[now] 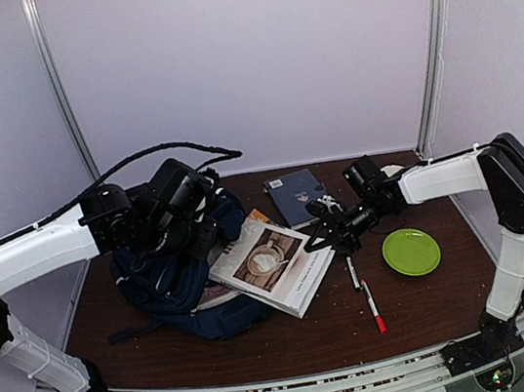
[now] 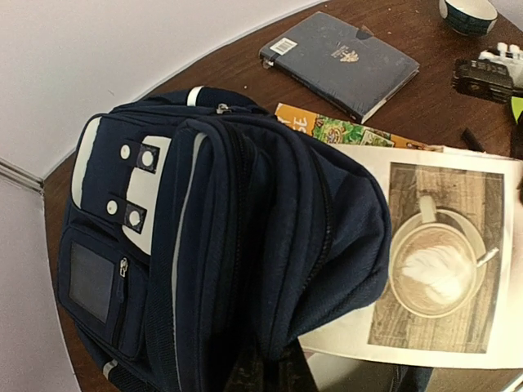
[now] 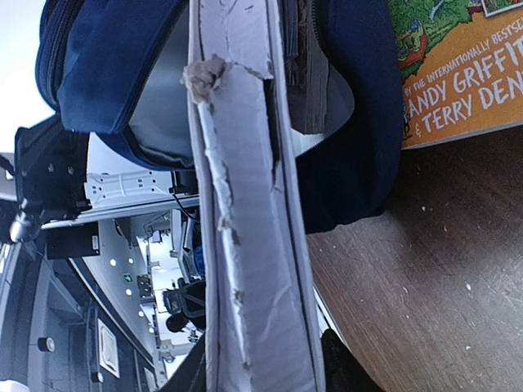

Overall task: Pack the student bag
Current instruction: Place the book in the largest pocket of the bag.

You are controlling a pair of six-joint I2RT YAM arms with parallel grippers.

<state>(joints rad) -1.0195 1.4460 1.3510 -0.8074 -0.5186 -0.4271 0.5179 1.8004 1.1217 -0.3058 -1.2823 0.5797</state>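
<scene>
Pinching student bag (image 1: 167,284) w/ L claw (image 1: 189,234), clamping half-inserted book (image 1: 272,261) in R claw (image 1: 325,234), leaving notebook (image 1: 297,196), pens (image 1: 353,273) beside it unpacked.

Both arms stretch inward, the left gripper (image 1: 187,235) angled down, the right gripper (image 1: 319,237) clamped on a book (image 1: 271,266) edge.

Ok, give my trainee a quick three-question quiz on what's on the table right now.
1. True or false: the green plate is outside the backpack.
2. How many pens lie between the coffee-cover book and the plate?
3. The right gripper holds: A a pen, B the coffee-cover book, C the plate.
Key: 1 true; 2 two; 3 B.
</scene>
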